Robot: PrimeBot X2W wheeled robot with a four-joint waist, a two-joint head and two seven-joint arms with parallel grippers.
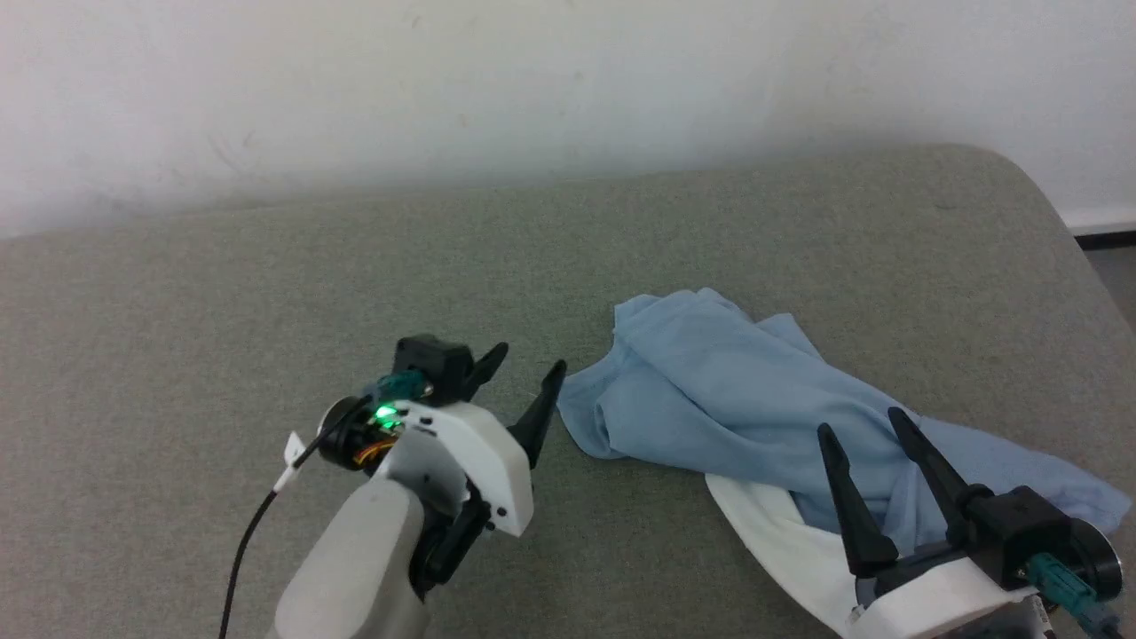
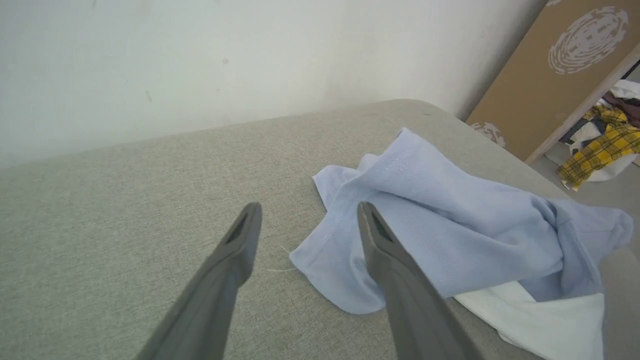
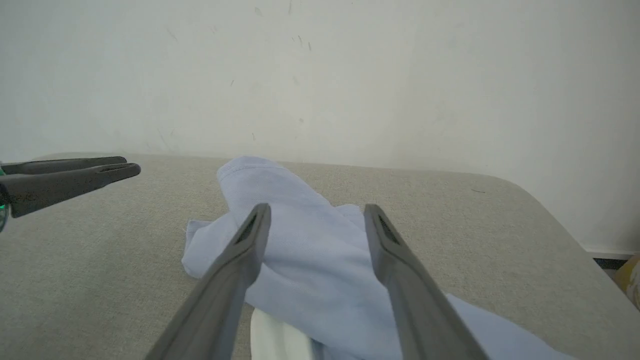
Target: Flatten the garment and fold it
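The garment is a light blue shirt lying crumpled on the grey padded table, right of centre, with a white part showing under its near edge. My left gripper stands open just left of the garment's edge, nothing between its fingers. In the left wrist view the garment lies beyond and to the right of the left gripper. My right gripper is open above the garment's near right part. Its wrist view shows the garment between and below the right gripper.
A pale wall runs along the table's far edge. The table's rounded right corner drops to the floor. A brown board leans past that corner, with a pile of yellow plaid and other clothes beside it. A cable trails from the left arm.
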